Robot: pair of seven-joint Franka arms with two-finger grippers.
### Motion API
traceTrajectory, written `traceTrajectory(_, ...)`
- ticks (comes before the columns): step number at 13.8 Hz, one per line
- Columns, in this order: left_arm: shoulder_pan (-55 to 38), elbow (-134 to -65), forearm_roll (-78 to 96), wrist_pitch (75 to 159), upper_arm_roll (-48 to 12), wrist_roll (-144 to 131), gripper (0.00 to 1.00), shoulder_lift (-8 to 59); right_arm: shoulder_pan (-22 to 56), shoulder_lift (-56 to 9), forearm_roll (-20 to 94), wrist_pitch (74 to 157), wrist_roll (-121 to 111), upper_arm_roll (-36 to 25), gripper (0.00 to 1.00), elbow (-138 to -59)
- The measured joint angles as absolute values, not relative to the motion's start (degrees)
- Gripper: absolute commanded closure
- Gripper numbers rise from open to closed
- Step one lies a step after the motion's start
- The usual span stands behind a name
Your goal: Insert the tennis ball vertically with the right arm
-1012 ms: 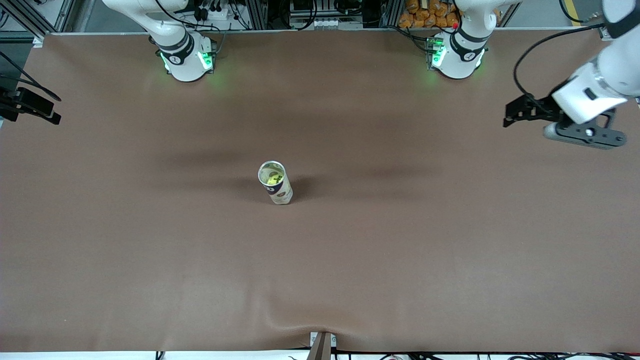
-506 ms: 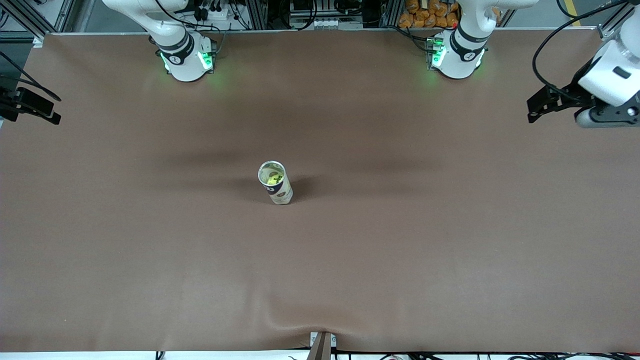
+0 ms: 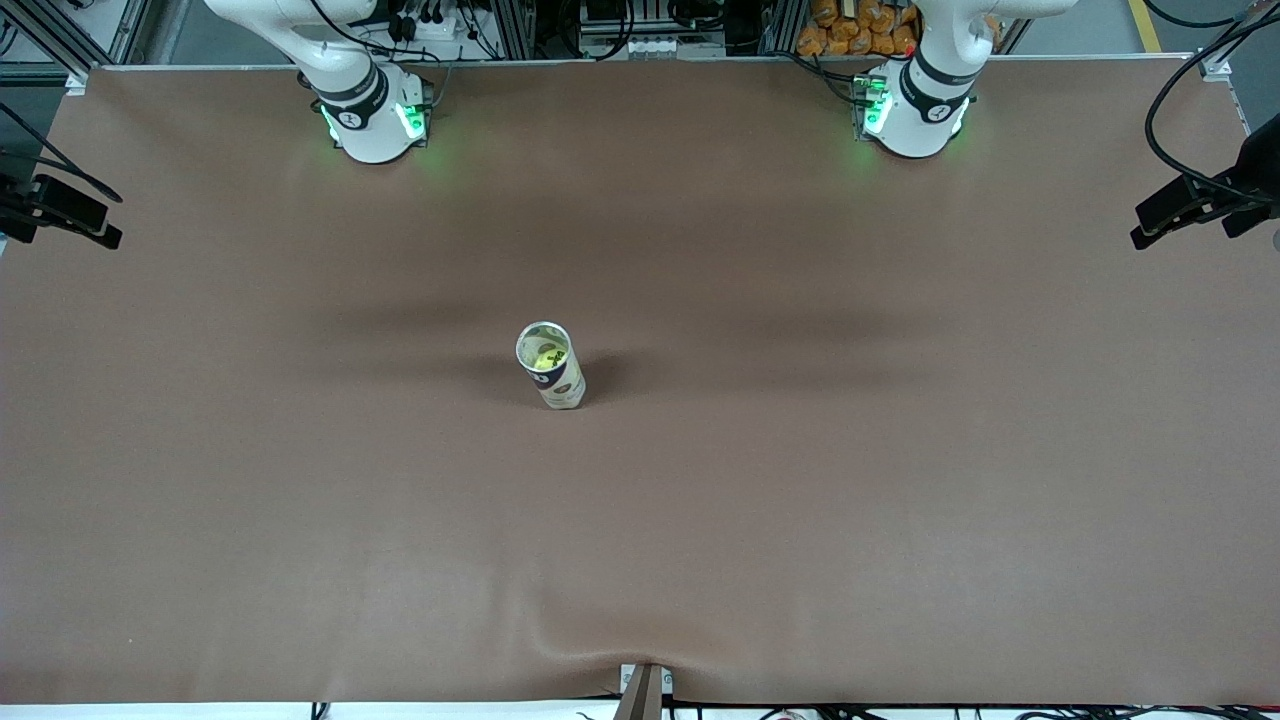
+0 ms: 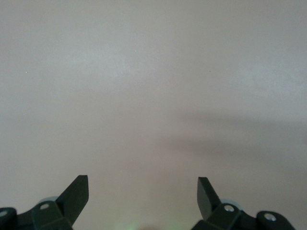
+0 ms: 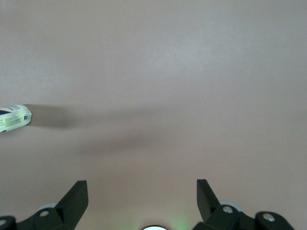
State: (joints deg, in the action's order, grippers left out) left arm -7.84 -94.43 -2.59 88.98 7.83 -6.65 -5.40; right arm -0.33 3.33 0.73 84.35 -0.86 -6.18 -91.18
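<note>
A white tube can (image 3: 558, 380) stands upright in the middle of the brown table, its mouth open. A yellow-green tennis ball (image 3: 547, 356) shows inside it. My right gripper (image 3: 115, 218) hangs over the table's edge at the right arm's end, open and empty. In the right wrist view its gripper (image 5: 142, 188) is spread wide over bare mat, with the can (image 5: 14, 118) at the frame's border. My left gripper (image 3: 1150, 225) hangs over the edge at the left arm's end, partly out of frame. In the left wrist view it (image 4: 143, 184) is open with nothing between the fingers.
The two arm bases (image 3: 375, 115) (image 3: 915, 110) glow green along the table's edge farthest from the front camera. A small bracket (image 3: 645, 690) sits at the nearest edge, where the brown mat (image 3: 800, 500) wrinkles.
My left gripper has drawn back toward the left arm's end of the table and now shows only partly. The right gripper, the can and the ball have not moved.
</note>
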Motion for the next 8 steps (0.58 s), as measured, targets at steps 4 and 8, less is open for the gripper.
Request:
traceTrajectory(4, -8.3, -94.4, -2.3, 89.0, 7.4, -5.7, 0.00, -5.2, -0.3, 3.3, 0.7, 84.3, -0.9, -6.2, 0.00, -91.2)
traceTrajectory(8, -8.3, -94.4, -0.8, 89.0, 7.4, -2.3, 0.00, -4.0, -0.3, 3.3, 0.7, 84.3, -0.9, -6.2, 0.00, -91.2)
